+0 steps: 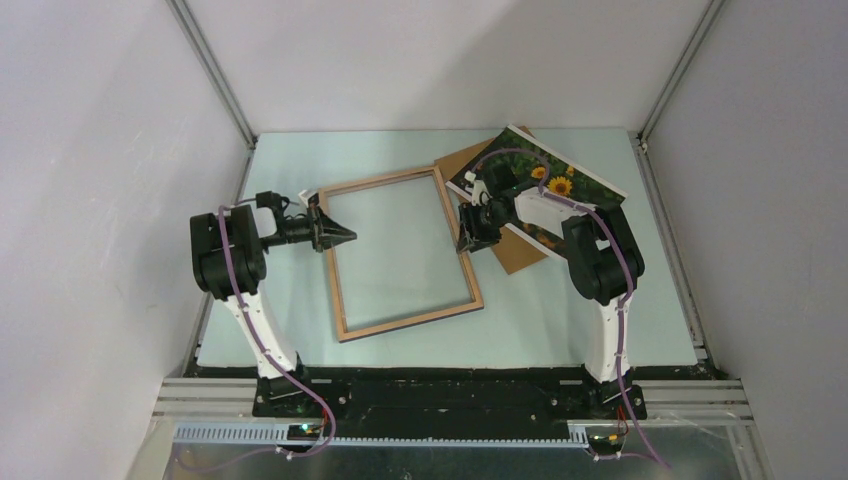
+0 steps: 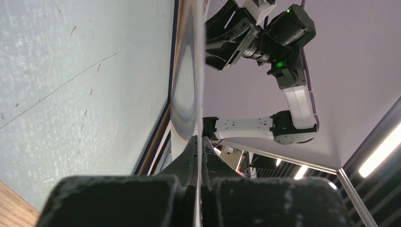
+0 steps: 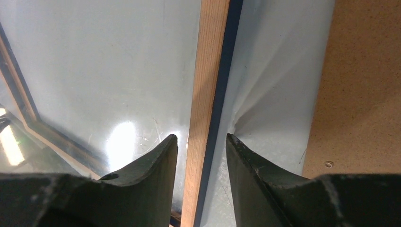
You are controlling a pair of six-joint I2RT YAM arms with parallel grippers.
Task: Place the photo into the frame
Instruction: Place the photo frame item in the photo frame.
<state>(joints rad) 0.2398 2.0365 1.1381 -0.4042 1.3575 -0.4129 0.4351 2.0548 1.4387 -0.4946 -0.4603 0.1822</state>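
Left arm [image 1: 230,255] has jaws closed; right arm [image 1: 600,260] has them parted.

Pale blue table [image 1: 560,330], frame [image 1: 405,322], brown backing board [image 1: 466,162]

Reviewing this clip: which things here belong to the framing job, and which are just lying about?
Job in hand:
wooden frame
sunflower photo

Lying about:
brown backing board, partly under the photo

Robot lab test cell, plain white enclosure walls [image 1: 90,120], aluminium corner rails [image 1: 213,75], pale green counter [image 1: 560,320], ceiling strip lights [image 2: 378,155]
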